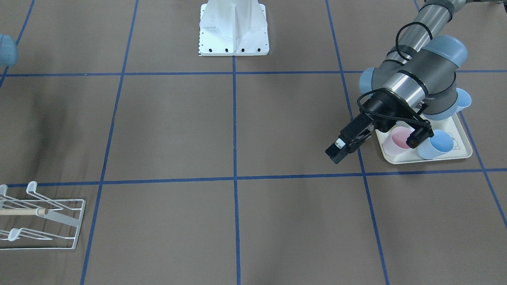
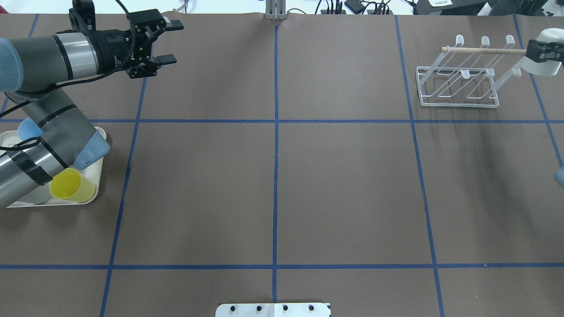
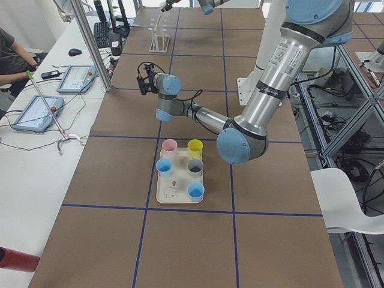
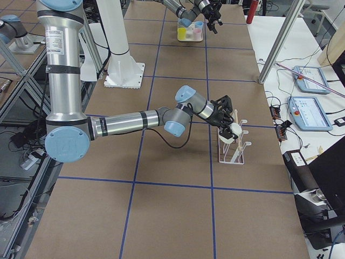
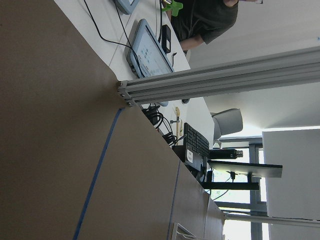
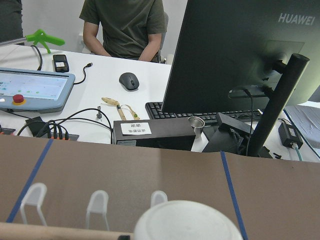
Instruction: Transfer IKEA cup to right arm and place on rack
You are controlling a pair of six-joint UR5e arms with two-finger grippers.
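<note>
**Now the white cup (image 2: pixel 538 68) is at the rack (image 2: pixel 458 105), in the right gripper (image 2: pixel 538 52)**

In the overhead view, we see the right gripper clenched on the white cup at the end of the rack, just beside the tip of the wooden rod (image 2: pixel 484 50). We judge that it holds the cup high so that a prong can enter it. The left gripper (image 2: pixel 175 42) is released and empty, well apart from the rack. We think its part is done. Under its arm lies the tray (image 2: pixel 94 200) with the yellow cup (image 2: pixel 70 185).

In the front-facing view, the left gripper hangs just beside the tray, where a pink cup (image 1: pixel 398 140) and a blue cup (image 1: pixel 437 144) wait. The rack shows at the lower corner, and the white cup is outside this view.

In the right side view, the near arm reaches to the rack and the white cup is close against the prongs. We cannot tell if it sits on one.

In the right wrist view, the round white cup fills the lower edge, with capped prong tips (image 6: pixel 97 200) just beside it. A person (image 6: pixel 125 25) sits behind the desk.

The left wrist view shows table, desk, a metal post and a person.
</note>
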